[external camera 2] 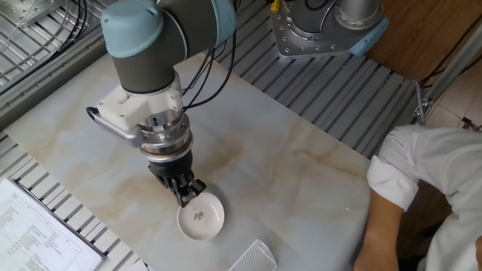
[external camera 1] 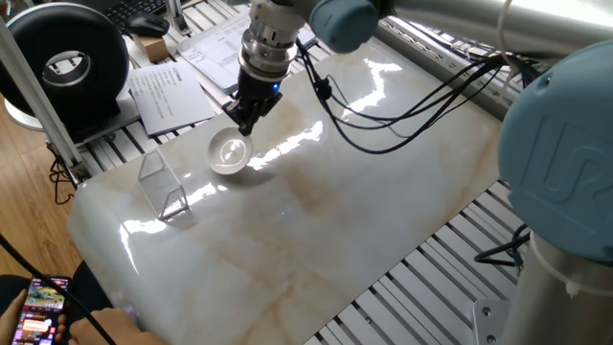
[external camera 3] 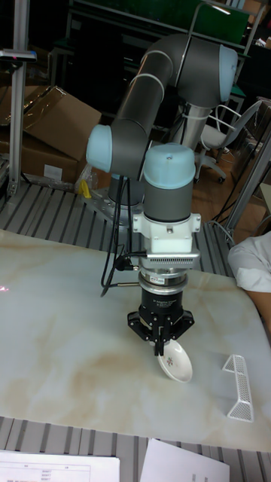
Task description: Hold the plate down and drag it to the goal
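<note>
The plate (external camera 1: 228, 155) is a small white dish held over the marble tabletop, also seen as plate (external camera 2: 202, 219) and plate (external camera 3: 175, 364). My gripper (external camera 1: 241, 128) points straight down with its fingers together, their tips pinching the plate's rim on the side away from the goal. The same contact shows at gripper (external camera 2: 185, 198) and gripper (external camera 3: 159, 349). The goal (external camera 1: 163, 186) is a white mesh rack standing a short way from the plate. It is apart from the plate, at goal (external camera 3: 239, 388) and, cut off by the frame edge, at goal (external camera 2: 254, 258).
Printed papers (external camera 1: 170, 94) and a black round device (external camera 1: 72, 62) lie beyond the table's far-left edge. A person's white sleeve (external camera 2: 422, 188) reaches in at one side. A hand holds a phone (external camera 1: 38, 309). Black cables (external camera 1: 402, 115) hang over the marble.
</note>
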`<state>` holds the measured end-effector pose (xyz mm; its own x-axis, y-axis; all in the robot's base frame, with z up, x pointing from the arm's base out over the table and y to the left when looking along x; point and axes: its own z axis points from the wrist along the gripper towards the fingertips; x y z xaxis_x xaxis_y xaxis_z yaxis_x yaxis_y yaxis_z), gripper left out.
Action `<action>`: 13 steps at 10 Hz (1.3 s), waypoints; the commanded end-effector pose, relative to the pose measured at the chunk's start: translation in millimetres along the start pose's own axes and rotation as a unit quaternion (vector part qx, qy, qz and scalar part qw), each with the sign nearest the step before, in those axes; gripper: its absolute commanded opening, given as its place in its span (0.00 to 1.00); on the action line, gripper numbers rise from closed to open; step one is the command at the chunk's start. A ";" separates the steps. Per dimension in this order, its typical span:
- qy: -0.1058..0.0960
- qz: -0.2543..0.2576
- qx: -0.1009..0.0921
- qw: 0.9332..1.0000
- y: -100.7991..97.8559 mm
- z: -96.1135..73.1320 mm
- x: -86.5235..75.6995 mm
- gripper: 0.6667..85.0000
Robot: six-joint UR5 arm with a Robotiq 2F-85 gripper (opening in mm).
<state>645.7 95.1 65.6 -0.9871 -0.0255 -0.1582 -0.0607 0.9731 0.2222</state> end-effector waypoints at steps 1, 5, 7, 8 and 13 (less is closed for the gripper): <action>0.024 -0.059 -0.001 0.998 -3.7 -13.7 11.1 0.01; 0.010 -0.090 0.016 0.996 -12.1 -13.6 3.0 0.01; 0.001 -0.099 0.014 0.995 -12.9 -7.0 -5.5 0.01; -0.006 -0.100 0.010 0.995 -12.5 2.7 -14.5 0.01; -0.022 -0.079 -0.002 0.997 14.5 33.5 -40.9 0.01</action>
<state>677.6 102.6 48.4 -0.9558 -0.1945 -0.2207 -0.2353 0.9557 0.1766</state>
